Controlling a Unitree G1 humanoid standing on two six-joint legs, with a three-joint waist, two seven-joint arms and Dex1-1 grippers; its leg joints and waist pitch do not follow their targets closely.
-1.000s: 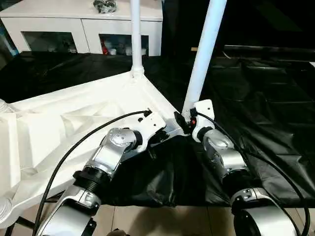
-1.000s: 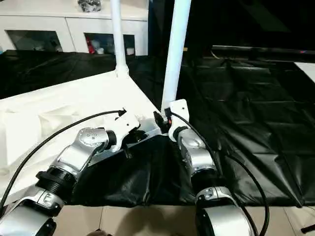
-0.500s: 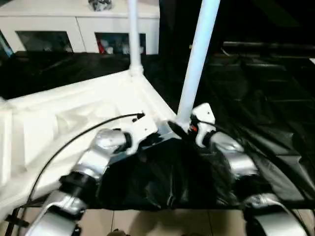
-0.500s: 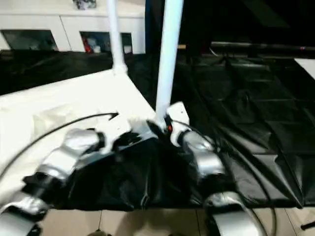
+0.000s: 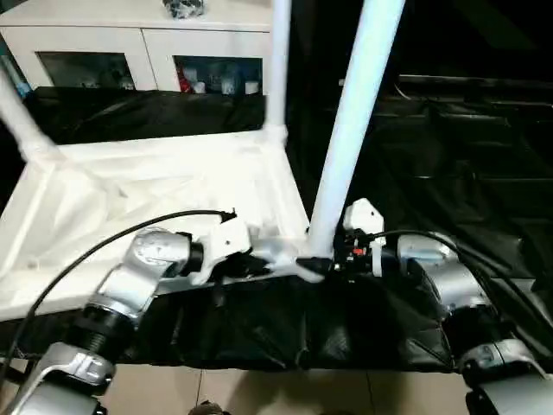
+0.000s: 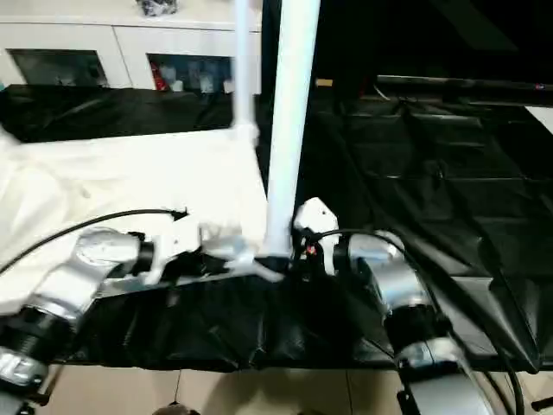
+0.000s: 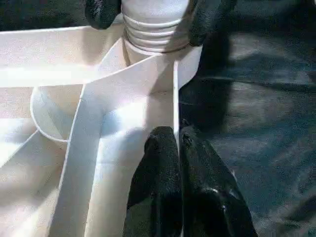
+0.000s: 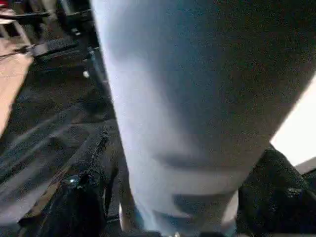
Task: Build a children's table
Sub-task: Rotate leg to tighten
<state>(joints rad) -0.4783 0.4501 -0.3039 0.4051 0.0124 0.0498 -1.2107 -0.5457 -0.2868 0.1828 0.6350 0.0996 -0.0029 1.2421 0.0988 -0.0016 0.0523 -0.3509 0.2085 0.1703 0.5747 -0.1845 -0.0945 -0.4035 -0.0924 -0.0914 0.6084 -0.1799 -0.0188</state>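
Observation:
The children's table (image 5: 173, 186) lies upside down on the black sheet, its ribbed white underside facing up. A long white leg (image 5: 350, 138) stands upright in the near right corner. My right gripper (image 5: 333, 259) is shut on that leg's threaded base (image 7: 155, 32), one black finger (image 7: 101, 10) on each side of it. My left gripper (image 5: 259, 257) is just to the left at the same corner. It is shut on the thin upright rim (image 7: 175, 94) of the table's near edge.
Two more legs stand upright, one at the far right corner (image 5: 279, 69) and one at the far left (image 5: 22, 117). A white glass-doored cabinet (image 5: 130, 47) is behind the table. The black sheet (image 5: 458, 156) spreads to the right, and tiled floor (image 5: 259, 389) shows in front.
The table has swung round with both grippers still at its corner. Its near edge now runs level across the view, and the far left leg has come into view.

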